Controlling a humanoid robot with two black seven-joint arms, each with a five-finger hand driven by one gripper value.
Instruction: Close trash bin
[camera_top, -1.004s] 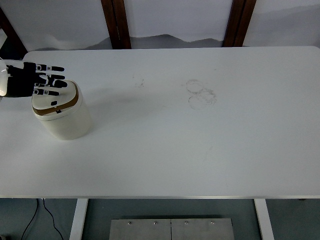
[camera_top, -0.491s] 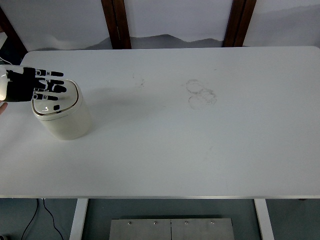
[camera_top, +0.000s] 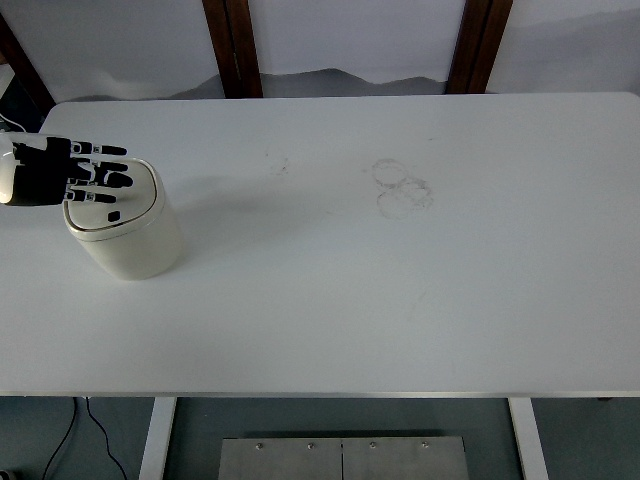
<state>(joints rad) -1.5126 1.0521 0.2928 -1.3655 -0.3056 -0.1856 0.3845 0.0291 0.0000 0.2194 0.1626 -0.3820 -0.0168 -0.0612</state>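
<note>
A small cream-white trash bin (camera_top: 135, 235) stands at the left of the white table (camera_top: 400, 300). Its swing lid (camera_top: 125, 205) lies flat and closed on the rim. My left hand (camera_top: 85, 180) comes in from the left edge. Its black fingers (camera_top: 108, 181) are spread flat and rest on the lid's top. It grasps nothing. The right arm is out of view.
Faint ring marks (camera_top: 400, 190) stain the table's middle. Two dark wooden posts (camera_top: 232, 45) stand behind the far edge. A cable (camera_top: 90, 430) hangs below the near edge at the left.
The lid was tilted open, showing a brown rim. My left hand pressed down and slightly left, and the lid now lies flat and closed.
</note>
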